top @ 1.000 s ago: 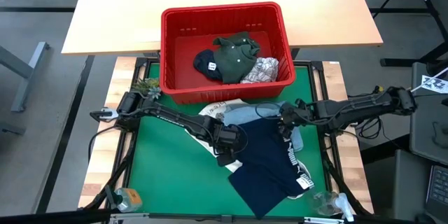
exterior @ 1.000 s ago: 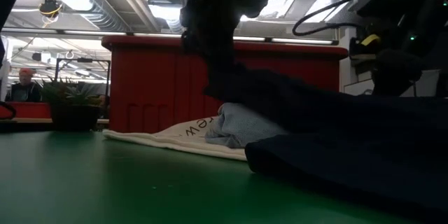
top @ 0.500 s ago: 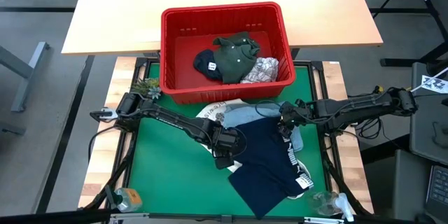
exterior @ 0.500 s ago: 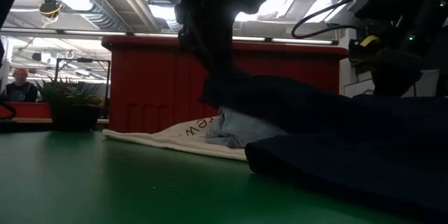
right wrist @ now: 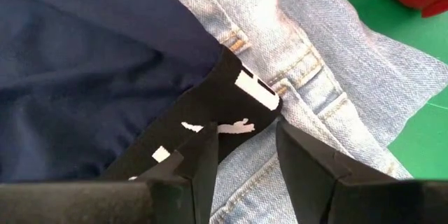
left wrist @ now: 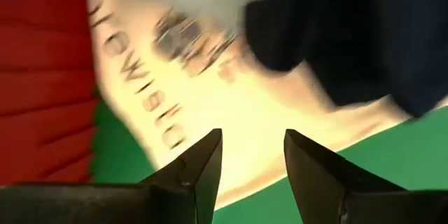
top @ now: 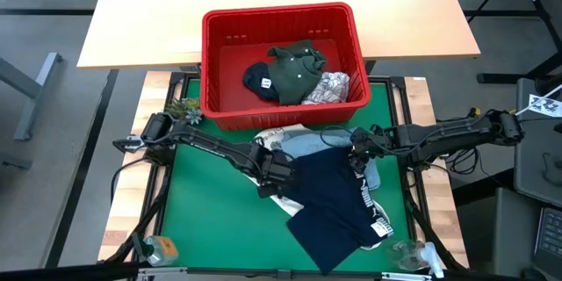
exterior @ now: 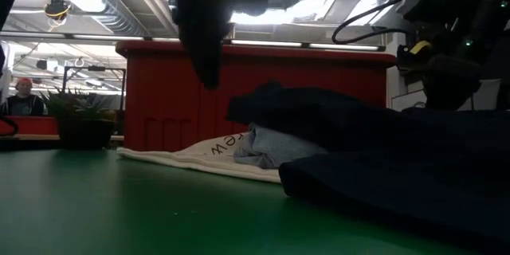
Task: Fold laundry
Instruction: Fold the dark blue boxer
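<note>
Navy shorts [top: 338,202] with a black printed waistband [right wrist: 238,105] lie spread on the green mat, partly over light blue denim [top: 303,144] and a white tote [top: 268,140]. My left gripper [top: 269,177] hangs open above the tote [left wrist: 245,105], just off the shorts' left edge, which stays humped up [exterior: 271,96]. My right gripper [top: 358,158] stands open over the waistband's end and the denim [right wrist: 329,84]. An olive, a navy and a white printed garment lie in the red basket [top: 219,61]. My right gripper [right wrist: 245,147] points down at the waistband's end beside the denim. The waistband runs in behind one finger [right wrist: 199,164]. Whether the fingertips touch the cloth, I cannot tell.
The red basket stands at the mat's far edge, with a small plant [top: 183,107] to its left. A clear object [top: 413,253] and a small bottle [top: 160,248] sit at the near corners. Bare green mat [top: 211,211] lies near left. A person [exterior: 28,96] shows far off.
My left gripper has opened and let go of the navy shorts' left edge, then gone up and toward the table's left, tipping as it went. The released edge stays humped where it was. My right arm has kept still.
</note>
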Robot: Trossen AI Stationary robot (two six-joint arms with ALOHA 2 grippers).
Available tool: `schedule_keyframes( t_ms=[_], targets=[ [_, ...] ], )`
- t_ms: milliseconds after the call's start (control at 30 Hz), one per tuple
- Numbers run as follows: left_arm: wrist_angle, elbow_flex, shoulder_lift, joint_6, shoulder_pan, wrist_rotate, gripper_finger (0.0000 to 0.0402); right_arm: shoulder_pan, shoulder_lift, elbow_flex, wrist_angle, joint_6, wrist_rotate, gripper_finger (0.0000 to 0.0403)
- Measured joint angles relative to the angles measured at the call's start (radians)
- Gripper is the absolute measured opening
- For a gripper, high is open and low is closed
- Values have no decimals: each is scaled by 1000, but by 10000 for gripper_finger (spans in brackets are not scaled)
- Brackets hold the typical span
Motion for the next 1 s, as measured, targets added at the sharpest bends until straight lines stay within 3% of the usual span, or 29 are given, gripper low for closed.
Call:
schedule_keyframes(
  t_ms=[233, 433, 667, 900, 1000],
  targets=[
    [-103, -34, -30, 64, 34, -1, 147, 0, 0, 0, -4, 0, -7, 147],
    [-46, -195, -210, 12, 23, -45, 128, 0, 0, 0, -20, -1, -18, 147],
    [456, -532, -416, -51, -8, -94, 113, 0, 0, 0, -19, -2, -19, 147],
    [937, -725, -408, -50, -4, -95, 112, 0, 0, 0, -19, -2, -25, 147],
    [1053, -770, -396, -50, -4, -94, 112, 0, 0, 0, -18, -2, -25, 147]
  ],
)
